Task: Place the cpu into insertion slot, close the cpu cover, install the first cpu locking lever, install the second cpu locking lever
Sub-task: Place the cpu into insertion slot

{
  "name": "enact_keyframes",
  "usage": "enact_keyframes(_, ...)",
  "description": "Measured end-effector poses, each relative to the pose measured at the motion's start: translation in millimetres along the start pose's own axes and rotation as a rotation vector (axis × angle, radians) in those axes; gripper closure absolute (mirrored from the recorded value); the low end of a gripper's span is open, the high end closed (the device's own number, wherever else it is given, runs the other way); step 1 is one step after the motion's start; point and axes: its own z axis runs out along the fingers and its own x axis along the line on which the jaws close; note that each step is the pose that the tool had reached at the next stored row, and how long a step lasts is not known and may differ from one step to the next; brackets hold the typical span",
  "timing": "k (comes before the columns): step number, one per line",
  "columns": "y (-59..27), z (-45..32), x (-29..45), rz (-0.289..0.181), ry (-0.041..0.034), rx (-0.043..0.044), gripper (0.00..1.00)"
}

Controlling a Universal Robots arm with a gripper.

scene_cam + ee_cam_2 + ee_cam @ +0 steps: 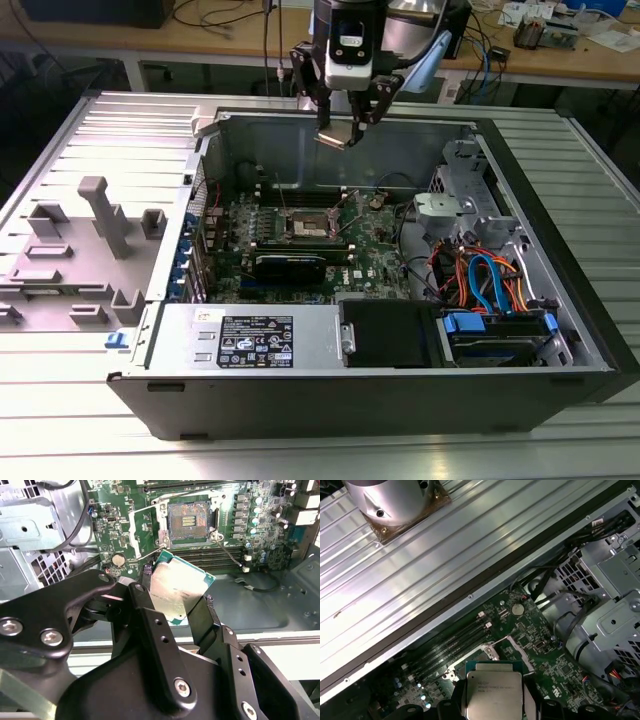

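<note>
The gripper's [345, 126] jaws clamp the cpu [338, 137] above the open computer case [300, 400] on a ribbed metal table [60, 440]. At twelve o'clock in the exterior view stands a cluttered wooden workbench [590, 60].

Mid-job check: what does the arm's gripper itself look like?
The gripper is matte black metal, with two chunky jointed fingers dotted with silver screw heads and small round holes. In the exterior view, a white housing with a dark panel sits above it.
</note>
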Motion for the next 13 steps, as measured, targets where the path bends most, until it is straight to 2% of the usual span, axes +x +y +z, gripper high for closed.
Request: enact_keyframes(13,-0.1,0.0,0.2,0.001,0.0,-0.0001,0.45)
